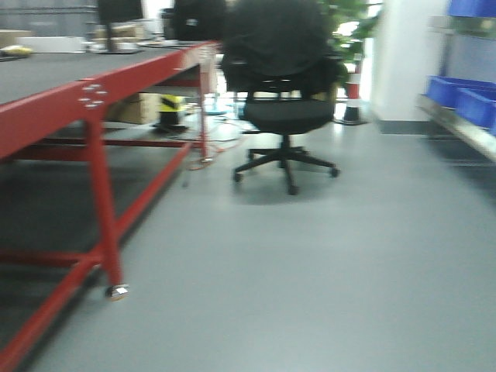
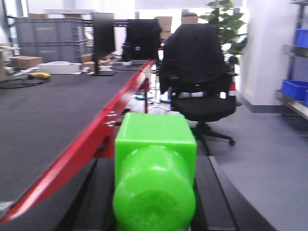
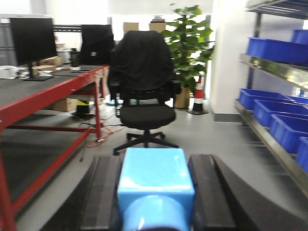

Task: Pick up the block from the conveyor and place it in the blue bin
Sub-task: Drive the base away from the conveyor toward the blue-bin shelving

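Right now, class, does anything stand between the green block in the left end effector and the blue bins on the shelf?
Nothing visible does. The green block sits in the left end effector; the blue bins lie ahead-right across bare floor. The black chair stands left of that line.

Front view sits low, about level with the workbench (image 1: pixel 46 77) top, and faces forward over the floor (image 1: pixel 325 294). It is blurred.

Left wrist view looks forward along the left pincer (image 2: pixel 155 163), very near. The green block (image 2: pixel 155 187) clamped between its fingers fills the lower middle. The workbench runs just left of the pincer, and the office chair (image 2: pixel 199 72) is beyond its tips.

Right wrist view has the same setup on the right pincer (image 3: pixel 154 163), with the blue block (image 3: pixel 155 175) gripped up close. Blue bins (image 3: pixel 274 113) on a shelf are to the right of the pincer, and the workbench is farther left.

All three views share the chair, the workbench's red edge and the floor.
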Available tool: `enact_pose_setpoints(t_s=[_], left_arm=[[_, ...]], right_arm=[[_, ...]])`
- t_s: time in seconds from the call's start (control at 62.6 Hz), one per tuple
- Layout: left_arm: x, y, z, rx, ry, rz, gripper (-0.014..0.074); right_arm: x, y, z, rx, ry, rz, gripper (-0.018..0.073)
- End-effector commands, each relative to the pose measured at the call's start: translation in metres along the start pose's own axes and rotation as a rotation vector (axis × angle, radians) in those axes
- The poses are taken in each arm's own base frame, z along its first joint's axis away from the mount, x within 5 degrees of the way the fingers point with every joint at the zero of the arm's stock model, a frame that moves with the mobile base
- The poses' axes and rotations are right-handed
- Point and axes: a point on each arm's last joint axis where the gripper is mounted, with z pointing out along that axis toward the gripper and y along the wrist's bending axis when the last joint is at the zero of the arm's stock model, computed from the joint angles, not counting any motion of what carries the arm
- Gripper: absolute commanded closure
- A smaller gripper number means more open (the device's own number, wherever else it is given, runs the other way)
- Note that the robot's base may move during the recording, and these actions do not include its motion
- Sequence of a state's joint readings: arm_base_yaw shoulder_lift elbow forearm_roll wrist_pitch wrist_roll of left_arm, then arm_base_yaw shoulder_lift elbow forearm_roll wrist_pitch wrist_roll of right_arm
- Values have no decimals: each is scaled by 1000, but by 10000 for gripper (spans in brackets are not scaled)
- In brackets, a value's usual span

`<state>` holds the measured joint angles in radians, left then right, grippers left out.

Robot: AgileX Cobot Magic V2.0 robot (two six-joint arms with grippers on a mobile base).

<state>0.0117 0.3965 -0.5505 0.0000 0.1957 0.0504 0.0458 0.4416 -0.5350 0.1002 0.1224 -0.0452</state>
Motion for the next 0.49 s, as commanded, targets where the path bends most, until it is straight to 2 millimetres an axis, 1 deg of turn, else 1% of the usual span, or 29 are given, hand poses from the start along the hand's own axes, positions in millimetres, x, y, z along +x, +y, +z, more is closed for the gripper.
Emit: enact_pose_setpoints(t_s=[0.0,0.479], left_arm=[[-2,1,-1,-7,-25,-2,708],[-2,1,-1,-7,-27,-2,708]], right_arm=[[-2,-1,-1,5,-27,-9,721],[-2,-1,-1,5,-27,-9,721]])
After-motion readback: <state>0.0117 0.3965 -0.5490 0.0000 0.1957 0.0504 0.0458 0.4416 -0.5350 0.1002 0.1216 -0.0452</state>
